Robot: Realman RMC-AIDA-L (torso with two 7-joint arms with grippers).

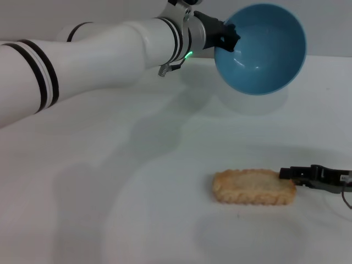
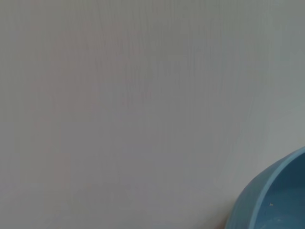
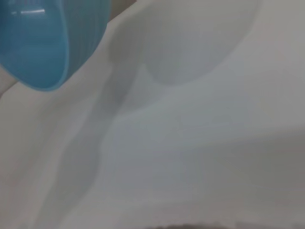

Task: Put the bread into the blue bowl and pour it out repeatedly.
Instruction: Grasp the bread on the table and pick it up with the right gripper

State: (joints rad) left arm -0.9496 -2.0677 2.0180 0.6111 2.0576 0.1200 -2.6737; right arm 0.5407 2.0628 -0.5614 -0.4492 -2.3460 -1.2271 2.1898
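Bread (image 1: 254, 187) lies flat on the white table (image 1: 137, 209), toward the robot's right and near the front edge of the head view, its ridged top facing up and its long side running left to right. It is outside the bowl (image 1: 264, 52) and well apart from it, on the near part of the table, while the bowl hangs in the air farther back.

The left gripper (image 1: 226, 37) reaches across from the left on its long white arm (image 1: 93, 60) and is clamped on the bowl's rim. The bowl is tipped steeply on its side, its hollow turned toward the camera and nothing inside it. Its shadow falls on the table just below it. The left wrist view shows only a slice of the bowl's rim (image 2: 271, 200) against the pale table; the right wrist view catches the bowl's edge (image 3: 43, 43) high above the table.

The right gripper (image 1: 287, 174) sits low over the table at the right edge, its dark fingertips touching or just beside the bread's right end. Whether its fingers are spread or closed cannot be told.
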